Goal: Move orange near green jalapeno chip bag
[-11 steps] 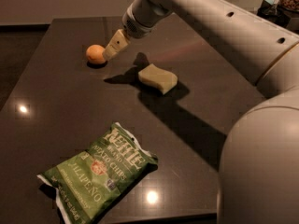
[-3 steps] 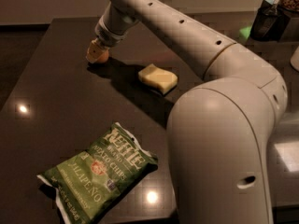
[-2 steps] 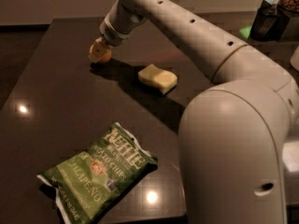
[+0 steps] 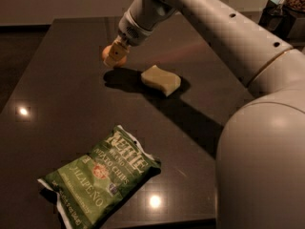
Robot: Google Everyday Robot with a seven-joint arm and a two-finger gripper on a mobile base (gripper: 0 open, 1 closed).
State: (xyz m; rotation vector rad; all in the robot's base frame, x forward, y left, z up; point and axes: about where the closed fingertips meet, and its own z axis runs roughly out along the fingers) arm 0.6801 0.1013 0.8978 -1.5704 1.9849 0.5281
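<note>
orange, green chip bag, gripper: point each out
small round orange fruit (image 4: 106, 53), camera view, its bare left edge
crinkled green jalapeno chip bag (image 4: 102, 173), camera view, printed front middle
gripper (image 4: 114, 59), camera view, midway between jaws, clasping the fruit

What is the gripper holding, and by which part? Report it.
The gripper holds the orange, with its fingers clamped across the fruit's middle from above. It is at the far part of the table, left of the yellow sponge.

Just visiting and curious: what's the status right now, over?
Far end of table: gripper, fingers closed on orange. The green jalapeno chip bag near front edge, apart. Pale sponge beside the path.
</note>
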